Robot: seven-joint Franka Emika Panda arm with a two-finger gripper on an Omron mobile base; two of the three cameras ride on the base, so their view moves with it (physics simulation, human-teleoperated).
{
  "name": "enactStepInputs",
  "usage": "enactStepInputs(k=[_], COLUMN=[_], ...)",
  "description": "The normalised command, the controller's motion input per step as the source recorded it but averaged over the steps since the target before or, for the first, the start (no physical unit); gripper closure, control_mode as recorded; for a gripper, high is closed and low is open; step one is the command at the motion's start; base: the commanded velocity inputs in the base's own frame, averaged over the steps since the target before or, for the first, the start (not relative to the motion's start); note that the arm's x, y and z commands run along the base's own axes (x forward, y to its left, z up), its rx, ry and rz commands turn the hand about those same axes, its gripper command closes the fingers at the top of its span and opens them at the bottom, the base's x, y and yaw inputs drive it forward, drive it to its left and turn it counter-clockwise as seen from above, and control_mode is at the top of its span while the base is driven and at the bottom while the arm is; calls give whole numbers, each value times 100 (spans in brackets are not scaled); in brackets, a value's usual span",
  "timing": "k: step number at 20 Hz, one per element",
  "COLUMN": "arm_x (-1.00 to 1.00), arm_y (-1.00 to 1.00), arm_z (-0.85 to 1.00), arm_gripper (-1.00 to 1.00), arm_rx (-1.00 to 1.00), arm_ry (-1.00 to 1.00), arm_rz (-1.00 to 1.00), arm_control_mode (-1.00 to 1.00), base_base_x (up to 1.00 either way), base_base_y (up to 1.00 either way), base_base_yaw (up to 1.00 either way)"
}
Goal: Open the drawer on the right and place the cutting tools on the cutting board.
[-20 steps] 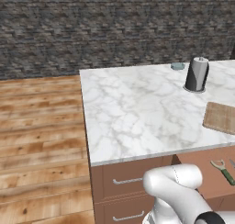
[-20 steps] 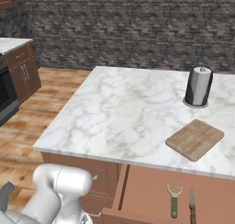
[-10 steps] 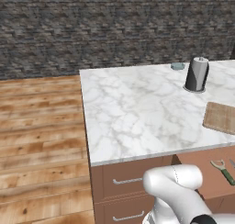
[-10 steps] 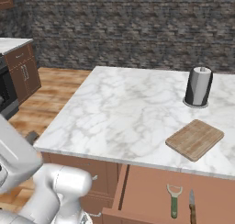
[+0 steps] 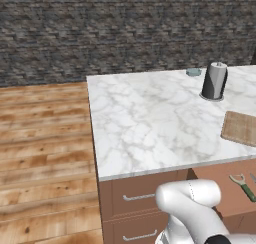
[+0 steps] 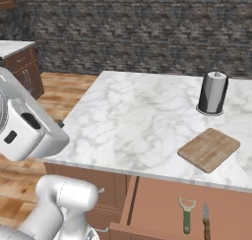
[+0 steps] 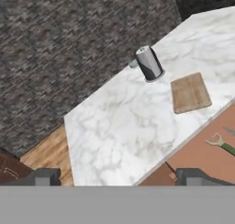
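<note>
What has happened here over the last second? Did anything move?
Only the arm: in the right base view its white hand section has swung in from the left, with nothing picked up. The open drawer, peeler, knife and cutting board stayed put.

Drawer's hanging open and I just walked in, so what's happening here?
The drawer is already pulled out, with a green-handled peeler and a small knife lying inside. The board on the counter has no tool on it yet. The claw is open, holds nothing, and is raised up to the left of the drawer, looking over the counter.
</note>
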Motion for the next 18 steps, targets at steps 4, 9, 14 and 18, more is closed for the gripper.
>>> enactStepInputs(k=[4, 9, 14, 18], arm_x=[56, 34, 3, 0], arm_y=[0, 0, -9, 0], arm_z=[-24, -27, -78, -97], arm_gripper=[-100, -100, -100, -100], arm_rx=[-3, -3, 0, 0], arm_ry=[33, 44, 36, 31], arm_rz=[0, 0, 0, 0], arm_control_mode=[-100, -100, -100, -100], base_base_x=[0, 0, 0, 0], base_base_y=[0, 0, 0, 0], base_base_yaw=[0, 0, 0, 0])
